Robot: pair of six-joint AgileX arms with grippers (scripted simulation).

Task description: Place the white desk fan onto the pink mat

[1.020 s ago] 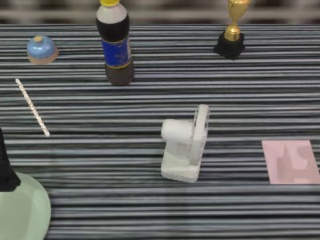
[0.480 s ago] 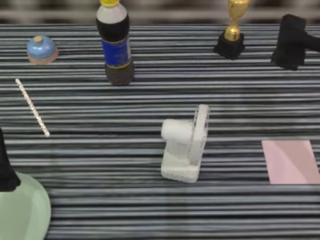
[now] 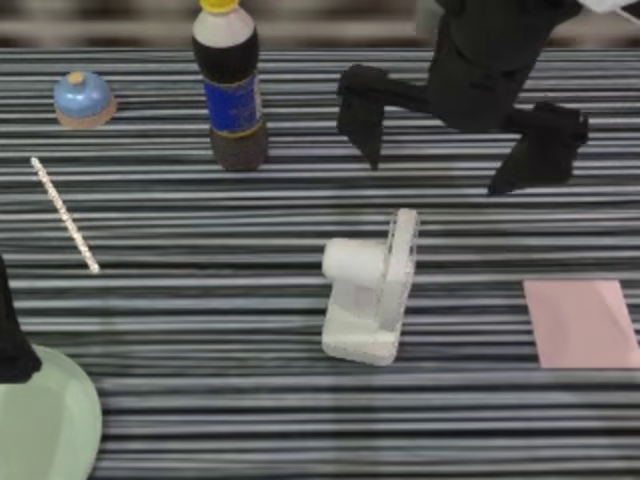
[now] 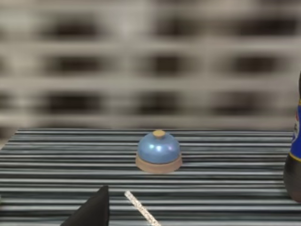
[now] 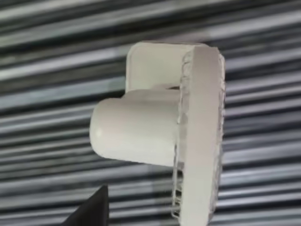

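Observation:
The white desk fan stands upright mid-table, its grille facing the right side and its blocky base toward the front. The pink mat lies flat and bare near the right edge. My right gripper hovers open behind and above the fan, fingers spread wide, one on each side of the fan's line and touching nothing. In the right wrist view the fan fills the middle, with one dark finger at the edge. My left gripper is parked at the front left, open; one finger shows in its wrist view.
A cola bottle and a blue bell stand at the back left. A thin speckled stick lies left of centre. A pale green rounded object sits at the front left corner. The right arm hides the back right.
My right arm has swept in from the back right and now hangs open behind the fan, covering the gold trophy. Its shadow has left the mat. The fan and left arm have not moved.

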